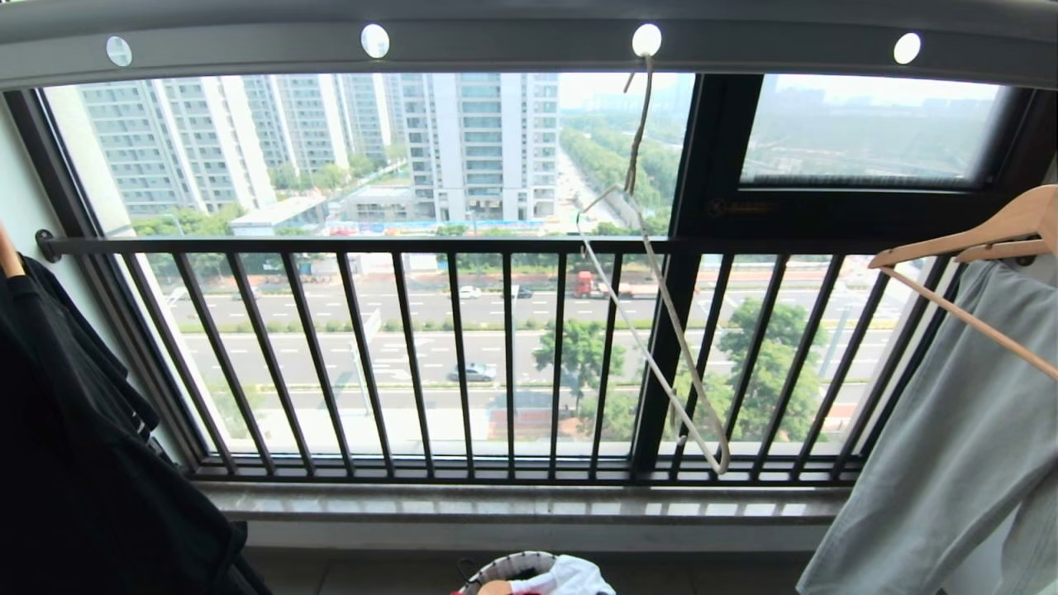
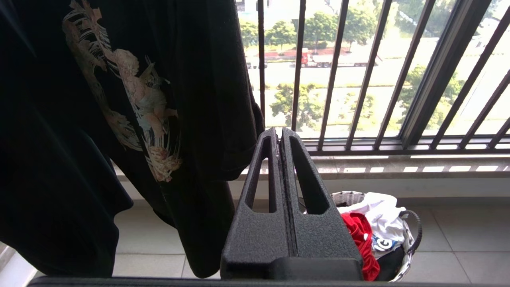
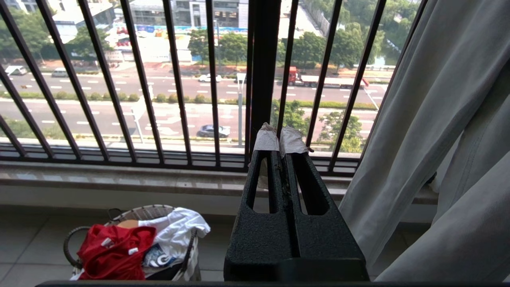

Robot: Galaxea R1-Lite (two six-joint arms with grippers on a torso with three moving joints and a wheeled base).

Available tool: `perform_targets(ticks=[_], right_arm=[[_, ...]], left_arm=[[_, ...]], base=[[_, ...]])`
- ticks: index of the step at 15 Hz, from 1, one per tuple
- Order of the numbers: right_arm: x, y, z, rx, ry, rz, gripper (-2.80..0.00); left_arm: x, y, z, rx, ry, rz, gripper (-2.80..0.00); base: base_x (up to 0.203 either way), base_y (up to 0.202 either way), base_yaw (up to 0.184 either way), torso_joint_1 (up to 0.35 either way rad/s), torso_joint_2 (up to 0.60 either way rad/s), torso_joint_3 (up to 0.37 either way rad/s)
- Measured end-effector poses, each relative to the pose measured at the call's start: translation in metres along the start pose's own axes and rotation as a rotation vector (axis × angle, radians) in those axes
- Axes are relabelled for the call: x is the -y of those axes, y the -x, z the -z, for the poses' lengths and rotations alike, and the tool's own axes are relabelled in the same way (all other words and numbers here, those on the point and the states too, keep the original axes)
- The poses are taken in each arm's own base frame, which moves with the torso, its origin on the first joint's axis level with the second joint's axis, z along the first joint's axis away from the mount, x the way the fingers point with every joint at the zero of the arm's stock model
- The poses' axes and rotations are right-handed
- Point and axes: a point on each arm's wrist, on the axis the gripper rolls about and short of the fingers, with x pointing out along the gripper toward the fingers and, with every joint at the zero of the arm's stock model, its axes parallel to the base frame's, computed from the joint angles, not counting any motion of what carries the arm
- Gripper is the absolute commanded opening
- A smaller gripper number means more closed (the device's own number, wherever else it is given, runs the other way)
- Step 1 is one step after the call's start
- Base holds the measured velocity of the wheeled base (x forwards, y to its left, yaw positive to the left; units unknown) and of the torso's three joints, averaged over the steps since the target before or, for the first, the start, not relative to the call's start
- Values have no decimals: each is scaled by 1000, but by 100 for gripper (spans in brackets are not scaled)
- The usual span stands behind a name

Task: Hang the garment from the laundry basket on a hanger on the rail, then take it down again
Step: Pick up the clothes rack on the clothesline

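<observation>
Both grippers empty w/ fingers pressed together: left gripper (image 2: 281,133) sits beside the black printed T-shirt (image 2: 119,119), right gripper (image 3: 279,139) beside the pale grey-green garment (image 3: 438,139), neither showing in head view. Red garment (image 3: 113,251) lies bunched in the laundry basket (image 3: 71,243) on the floor w/ white cloth (image 3: 175,229), basket at approx 6 o'clock in head view. Wire hanger (image 1: 661,330) hangs empty at approx 1 o'clock by its own hook from a hole in the rail (image 1: 512,37), in front of the black railing (image 1: 413,248).
</observation>
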Motion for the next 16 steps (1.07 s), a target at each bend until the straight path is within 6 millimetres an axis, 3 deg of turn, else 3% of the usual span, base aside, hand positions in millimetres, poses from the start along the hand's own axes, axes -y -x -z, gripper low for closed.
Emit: perform_targets(ticks=[16], right_arm=[[0,0,-1,-1,4,0,-280]], left_arm=[[0,0,0,0,0,0,-280]], base=[[0,0,0,0,0,0]])
